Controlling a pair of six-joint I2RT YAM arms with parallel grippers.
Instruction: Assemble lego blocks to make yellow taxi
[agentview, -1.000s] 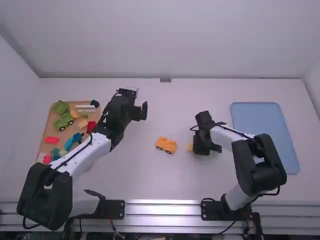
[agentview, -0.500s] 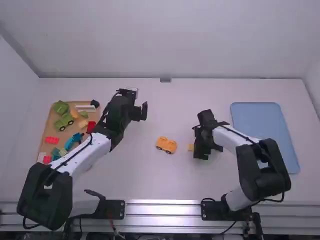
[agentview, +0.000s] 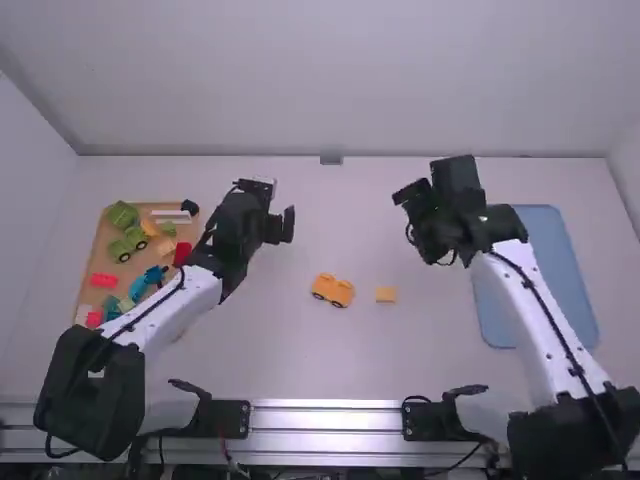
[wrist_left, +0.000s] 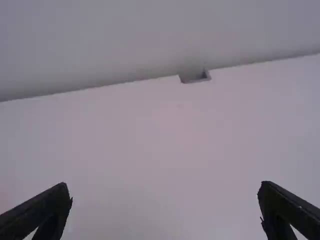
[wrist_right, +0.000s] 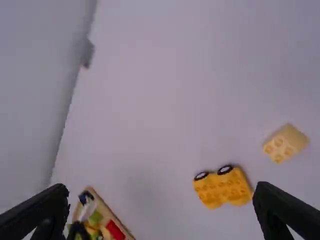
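Observation:
In the high view my left gripper (agentview: 278, 206) stands open above the table's back left part; in the left wrist view the left gripper (wrist_left: 165, 210) has bare table between its spread fingers. My right gripper (agentview: 412, 222) is raised at the back right, open and holding nothing; the right wrist view shows the right gripper (wrist_right: 161, 212) with its fingers wide apart. An orange-yellow wheeled car base (agentview: 333, 290) rests mid-table. Just right of it, apart, lies a small light yellow block (agentview: 386, 295). The right wrist view shows the studded car base (wrist_right: 222, 187) and the yellow block (wrist_right: 285, 143).
A wooden tray (agentview: 92, 262) at the far left holds several green, red, blue, white and yellow pieces. A blue tray (agentview: 520, 235) lies at the right, partly under the right arm. A small grey bracket (agentview: 331, 159) sits at the table's back edge.
The right arm has swung up and away toward the back of the table, uncovering the small yellow block. The left arm and the car base have stayed put.

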